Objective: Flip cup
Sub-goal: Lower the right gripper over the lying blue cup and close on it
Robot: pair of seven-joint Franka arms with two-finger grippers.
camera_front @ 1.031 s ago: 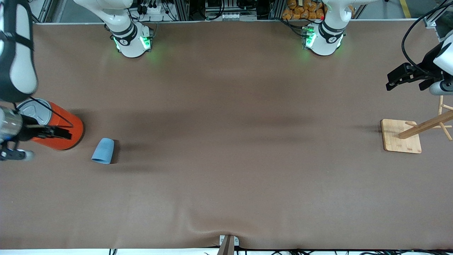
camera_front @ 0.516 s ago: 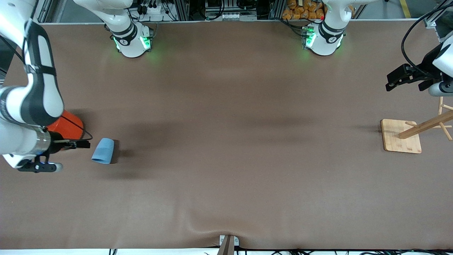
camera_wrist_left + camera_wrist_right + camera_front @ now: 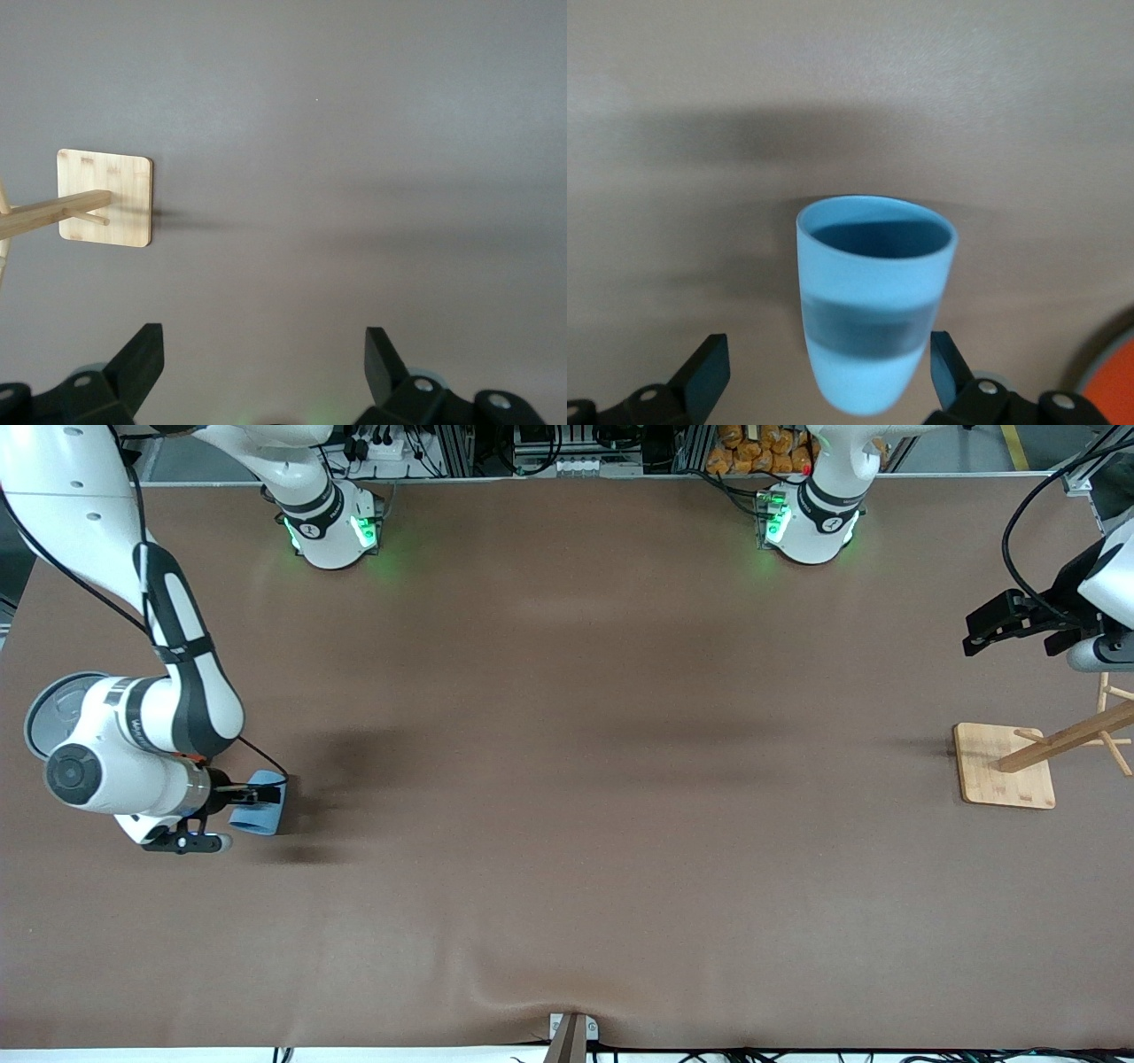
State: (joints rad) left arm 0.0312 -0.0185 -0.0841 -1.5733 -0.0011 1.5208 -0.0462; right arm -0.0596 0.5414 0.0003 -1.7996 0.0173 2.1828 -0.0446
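The light-blue cup lies on its side on the desk near the right arm's end, beside the orange can. The right pincer is spread wide astride it and should close squarely on the tapered wall before turning it upright. The left pincer waits released above the desk near the wooden rack.

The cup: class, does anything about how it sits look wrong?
Yes. The cup lies on its side on the table, near the right arm's end, instead of standing. The right gripper is open, a finger on either side of it. The left gripper waits open above the wooden rack.

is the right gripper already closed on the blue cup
No, the right gripper is open, its fingers apart on either side of the cup.
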